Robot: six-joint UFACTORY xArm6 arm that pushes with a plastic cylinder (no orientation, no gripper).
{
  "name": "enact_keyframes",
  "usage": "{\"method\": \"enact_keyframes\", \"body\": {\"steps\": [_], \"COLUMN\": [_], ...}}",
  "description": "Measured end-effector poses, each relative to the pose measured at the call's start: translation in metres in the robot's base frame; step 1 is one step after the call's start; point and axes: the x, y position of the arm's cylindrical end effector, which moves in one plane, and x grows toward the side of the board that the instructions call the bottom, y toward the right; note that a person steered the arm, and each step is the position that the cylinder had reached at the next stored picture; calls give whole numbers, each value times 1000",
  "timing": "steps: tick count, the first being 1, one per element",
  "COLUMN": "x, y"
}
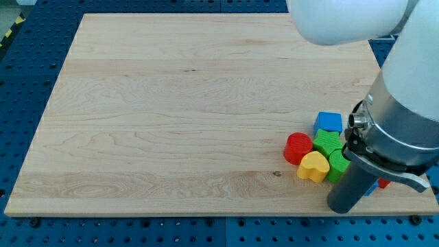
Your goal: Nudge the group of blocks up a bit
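**Wood bench, block cluster at lower right, rod beside it**

Nearest the bottom edge, lower right of the frame: my tip (340, 208), the very end of the tool, a straight dark rod. Set down on the pale wooden bench (171, 103), just below and to the right of the group of blocks. Grasping nothing; a bare rod, close against the cluster, though contact cannot be judged from here.

Just above and left of it: yellow heart block (313, 167), lowest of the group. Pressed against its right side, a green block (338, 165), partly hidden by the rod. Right of the rod, slivers of a second red block (383, 183), mostly covered by the arm.

Next up: red cylinder block (298, 148) on the cluster's left, touching the heart. Beside it, another green block (329, 142).

Farthest of the group: blue cube block (328, 122), touching the upper green one.

Beyond, the grey-and-white arm (405, 110) filling the upper right; blue pegboard (17, 103) around the bench.
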Motion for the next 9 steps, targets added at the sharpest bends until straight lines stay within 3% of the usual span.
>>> {"method": "enact_keyframes", "body": {"steps": [6,9], "x": [-26,-55], "y": [13,-13]}}
